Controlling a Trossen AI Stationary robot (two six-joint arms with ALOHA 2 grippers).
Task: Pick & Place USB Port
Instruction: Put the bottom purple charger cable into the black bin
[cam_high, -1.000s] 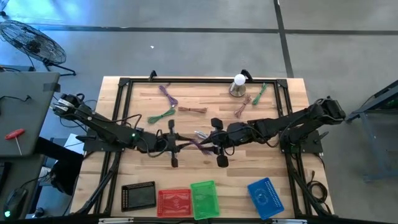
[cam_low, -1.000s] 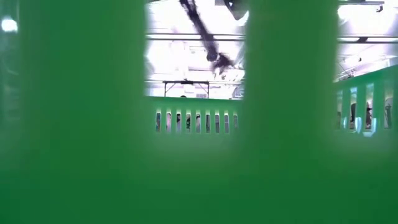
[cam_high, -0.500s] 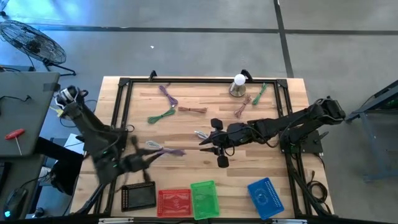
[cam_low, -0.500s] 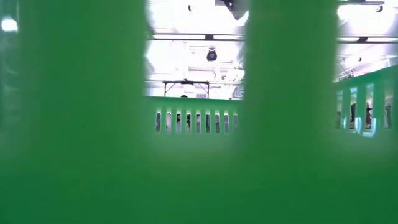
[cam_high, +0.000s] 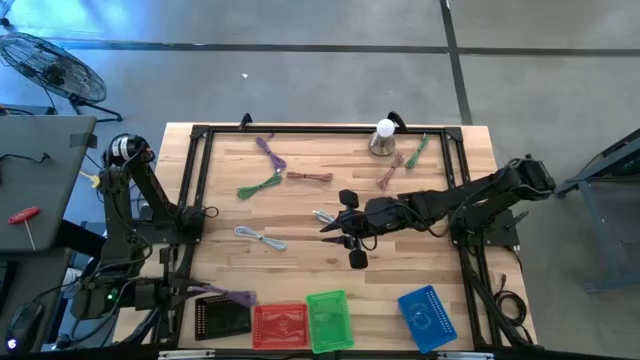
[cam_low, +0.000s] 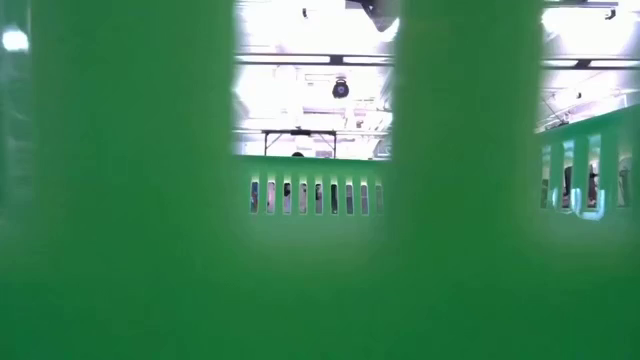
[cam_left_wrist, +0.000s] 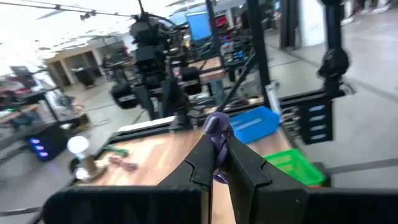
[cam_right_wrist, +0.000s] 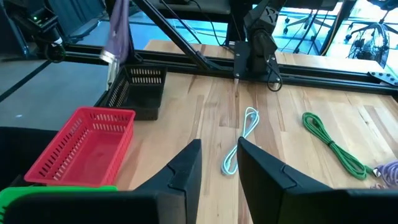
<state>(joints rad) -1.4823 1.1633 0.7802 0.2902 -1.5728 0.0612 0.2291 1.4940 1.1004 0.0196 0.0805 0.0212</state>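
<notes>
A purple cable (cam_high: 236, 296) is held in my left gripper (cam_high: 208, 291), which is shut on it at the table's near left, above the black basket (cam_high: 222, 316). In the right wrist view the cable (cam_right_wrist: 118, 31) hangs over that basket (cam_right_wrist: 140, 91). My right gripper (cam_high: 332, 226) is open at the table's middle, pointing left and touching nothing. A white cable (cam_high: 260, 237) lies flat on the wood ahead of the right gripper (cam_right_wrist: 219, 155). A green basket fills the low view. My left gripper pinches the purple cable (cam_left_wrist: 217, 132) between its two fingers (cam_left_wrist: 198, 167), and a loop of it sticks out past the fingertips. The cable is lifted clear. Its silver plug end (cam_right_wrist: 110, 60) hangs down above the black basket.
Red (cam_high: 281, 325), green (cam_high: 328, 320) and blue (cam_high: 427, 318) baskets stand along the near edge. More cables lie toward the far side: green (cam_high: 260, 185), purple (cam_high: 268, 152), brown (cam_high: 310, 177). A bulb on a stand (cam_high: 383, 137) is at the far edge. A black frame (cam_high: 196, 180) rims the table.
My left arm has swung from the table's middle, beside the right gripper, toward the near left edge, carrying the purple cable with it. The cable now hangs above the black basket. My right gripper has stayed at the middle.
</notes>
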